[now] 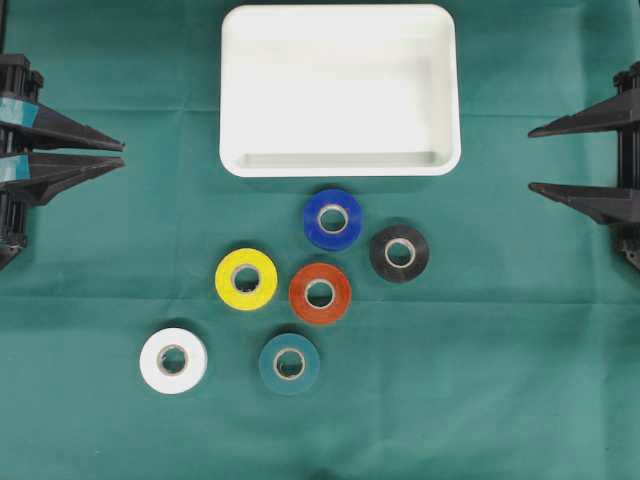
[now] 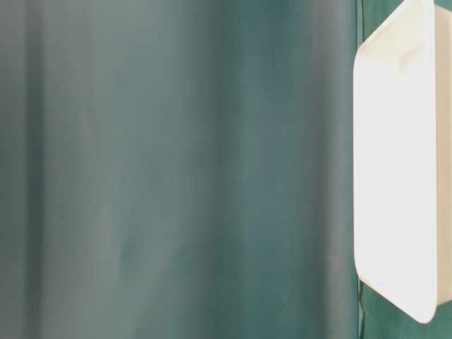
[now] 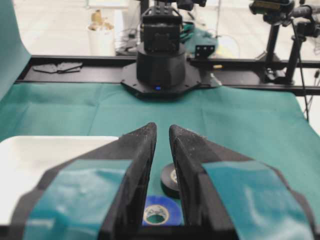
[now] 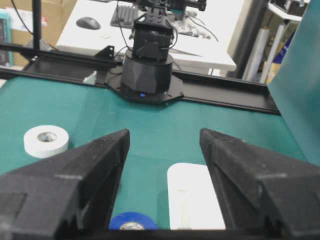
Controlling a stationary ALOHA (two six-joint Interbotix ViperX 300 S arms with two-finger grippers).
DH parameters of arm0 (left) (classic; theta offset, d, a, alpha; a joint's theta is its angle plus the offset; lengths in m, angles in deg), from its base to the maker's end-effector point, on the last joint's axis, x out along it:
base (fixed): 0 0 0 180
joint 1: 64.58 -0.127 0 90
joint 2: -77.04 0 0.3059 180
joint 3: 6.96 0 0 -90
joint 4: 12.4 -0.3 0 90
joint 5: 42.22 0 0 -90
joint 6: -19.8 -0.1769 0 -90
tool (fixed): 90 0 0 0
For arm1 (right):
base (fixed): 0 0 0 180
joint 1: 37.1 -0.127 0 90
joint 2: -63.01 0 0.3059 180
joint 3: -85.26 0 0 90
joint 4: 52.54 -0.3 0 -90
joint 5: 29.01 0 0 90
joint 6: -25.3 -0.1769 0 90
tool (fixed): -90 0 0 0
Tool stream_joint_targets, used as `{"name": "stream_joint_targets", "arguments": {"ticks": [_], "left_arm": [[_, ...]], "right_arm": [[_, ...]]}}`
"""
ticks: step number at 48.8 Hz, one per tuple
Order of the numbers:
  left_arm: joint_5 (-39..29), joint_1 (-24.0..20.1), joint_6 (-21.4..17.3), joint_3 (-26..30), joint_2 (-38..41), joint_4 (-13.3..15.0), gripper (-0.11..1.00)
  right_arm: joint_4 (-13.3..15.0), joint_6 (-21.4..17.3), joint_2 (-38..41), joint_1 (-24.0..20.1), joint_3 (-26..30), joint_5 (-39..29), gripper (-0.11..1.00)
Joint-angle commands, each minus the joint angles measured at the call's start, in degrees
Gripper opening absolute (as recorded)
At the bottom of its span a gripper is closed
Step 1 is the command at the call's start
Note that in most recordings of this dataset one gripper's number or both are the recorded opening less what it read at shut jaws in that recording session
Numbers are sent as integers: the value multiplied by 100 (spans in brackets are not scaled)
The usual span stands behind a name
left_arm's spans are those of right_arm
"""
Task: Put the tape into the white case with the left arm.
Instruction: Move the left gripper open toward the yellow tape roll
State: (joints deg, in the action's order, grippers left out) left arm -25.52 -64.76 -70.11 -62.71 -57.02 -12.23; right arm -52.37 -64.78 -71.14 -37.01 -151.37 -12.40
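Left gripper (image 1: 118,154) slightly open, right gripper (image 1: 534,158) spread; white case (image 1: 340,165) holds nothing.

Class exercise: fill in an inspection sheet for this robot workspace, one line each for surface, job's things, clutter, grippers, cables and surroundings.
Surface: green cloth, flat.
Job's things: white case empty at the far edge; six tape rolls lie flat outside it: blue roll, black roll, yellow roll, red roll, teal roll, white roll.
Clutter: nothing seen.
Grippers: left gripper slightly open, empty; right gripper open, empty; both parked at the edges.
Cables: nothing seen on the cloth.
Surroundings: opposite arm base, desks beyond.
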Motion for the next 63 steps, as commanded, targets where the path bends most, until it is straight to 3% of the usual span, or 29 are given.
{"name": "stream_joint_targets", "arguments": {"ticks": [1, 3, 8, 13, 36, 41, 50, 54, 57, 63], "left_arm": [[26, 35, -18, 9, 35, 132, 24], [26, 35, -18, 9, 35, 132, 22], [9, 35, -9, 18, 62, 132, 3], [9, 35, -18, 18, 62, 132, 1], [-343, 229, 18, 105, 185, 149, 2], [-343, 281, -35, 114, 193, 141, 19], [-343, 281, -70, 97, 193, 141, 74], [-352, 290, -53, 97, 202, 141, 92], [-387, 281, -44, 88, 246, 141, 99], [-492, 290, -26, 105, 519, 141, 100]], "right_arm": [[9, 9, 53, 53, 18, 53, 24], [26, 18, 53, 53, -18, 53, 22], [35, 9, 53, 70, -62, 53, 2], [35, 0, 53, 70, -70, 53, -8], [35, 0, 44, 70, -193, 53, -9], [35, 0, 35, 70, -202, 44, -9], [35, 0, 35, 70, -255, 44, -9], [35, 0, 26, 70, -281, 44, -9], [35, 9, 26, 70, -334, 9, -9], [62, 26, 26, 114, -536, -211, -9]]}}
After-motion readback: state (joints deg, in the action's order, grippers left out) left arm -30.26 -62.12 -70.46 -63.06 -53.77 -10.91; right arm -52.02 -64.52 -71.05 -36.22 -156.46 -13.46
